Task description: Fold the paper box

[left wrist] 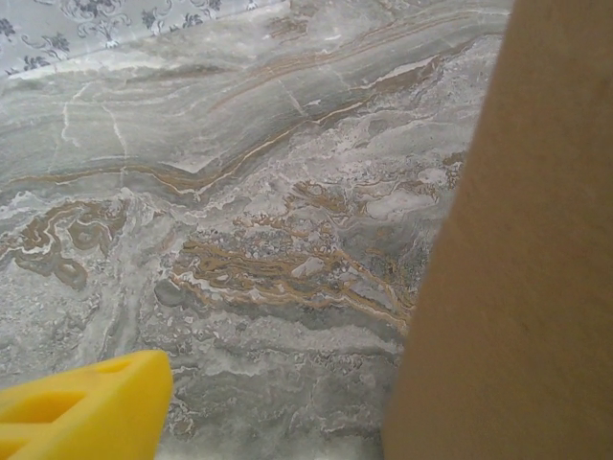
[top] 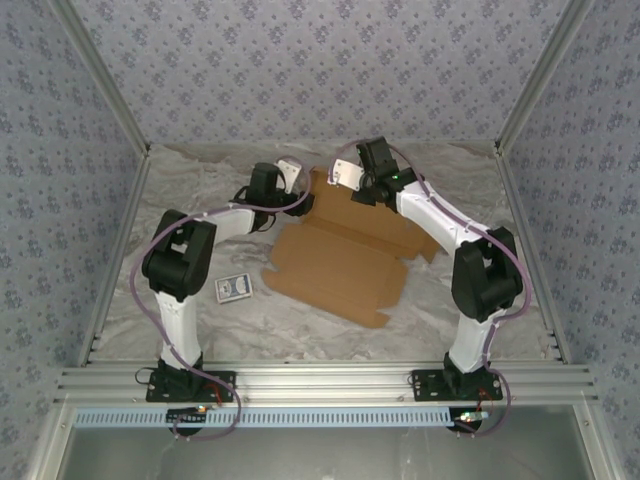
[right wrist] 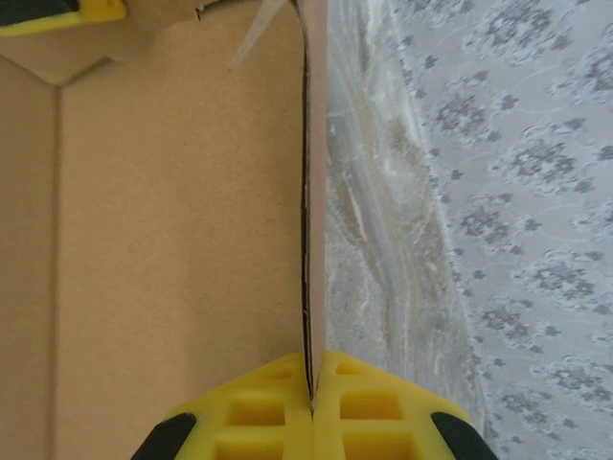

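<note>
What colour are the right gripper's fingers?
Yellow; right gripper fingers show best in the right wrist view.

The marbled table [top: 300, 335] bears the paper box [top: 340, 265] and what looks like a small card packet [top: 234, 288].

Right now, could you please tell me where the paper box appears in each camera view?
Top external: the paper box spreads across mid-table, between the arms.
Left wrist: paper box on the right side.
Right wrist: paper box on the left half, one edge pinched in the yellow jaws.
Shared landmark: the marbled table.
</note>
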Robot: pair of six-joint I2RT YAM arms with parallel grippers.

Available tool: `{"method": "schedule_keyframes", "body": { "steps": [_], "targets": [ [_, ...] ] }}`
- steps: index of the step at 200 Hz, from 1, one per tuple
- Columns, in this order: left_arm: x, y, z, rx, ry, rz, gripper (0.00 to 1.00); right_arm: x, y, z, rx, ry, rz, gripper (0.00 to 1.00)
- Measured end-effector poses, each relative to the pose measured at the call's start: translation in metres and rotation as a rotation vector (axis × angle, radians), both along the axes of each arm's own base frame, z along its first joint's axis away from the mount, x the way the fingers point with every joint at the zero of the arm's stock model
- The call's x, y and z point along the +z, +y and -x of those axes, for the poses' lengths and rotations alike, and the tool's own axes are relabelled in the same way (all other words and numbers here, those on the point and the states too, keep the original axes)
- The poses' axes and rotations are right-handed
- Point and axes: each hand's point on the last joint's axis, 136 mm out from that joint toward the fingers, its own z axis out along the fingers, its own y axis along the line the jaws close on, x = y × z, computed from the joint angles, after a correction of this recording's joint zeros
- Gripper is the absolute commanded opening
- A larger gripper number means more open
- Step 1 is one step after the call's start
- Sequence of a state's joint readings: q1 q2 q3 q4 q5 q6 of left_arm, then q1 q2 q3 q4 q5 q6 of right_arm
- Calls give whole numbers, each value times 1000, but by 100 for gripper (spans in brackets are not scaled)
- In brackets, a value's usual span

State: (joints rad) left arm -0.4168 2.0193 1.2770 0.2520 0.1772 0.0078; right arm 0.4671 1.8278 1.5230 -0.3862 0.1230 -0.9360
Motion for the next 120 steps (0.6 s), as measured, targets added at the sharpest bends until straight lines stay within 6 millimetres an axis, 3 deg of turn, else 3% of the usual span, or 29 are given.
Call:
{"method": "schedule_keyframes", "body": {
  "steps": [40, 90, 120],
  "targets": [
    [-8, -3, -3, 3, 32, -8, 68, -15, -1, 1, -11, 39, 8, 0],
    [-8, -7, -1, 3, 36, -2, 52, -15, -1, 0, -15, 37, 9, 0],
    [-7, -9, -2, 11, 23, -9, 47, -11, 0, -1, -23, 30, 9, 0]
  ]
}}
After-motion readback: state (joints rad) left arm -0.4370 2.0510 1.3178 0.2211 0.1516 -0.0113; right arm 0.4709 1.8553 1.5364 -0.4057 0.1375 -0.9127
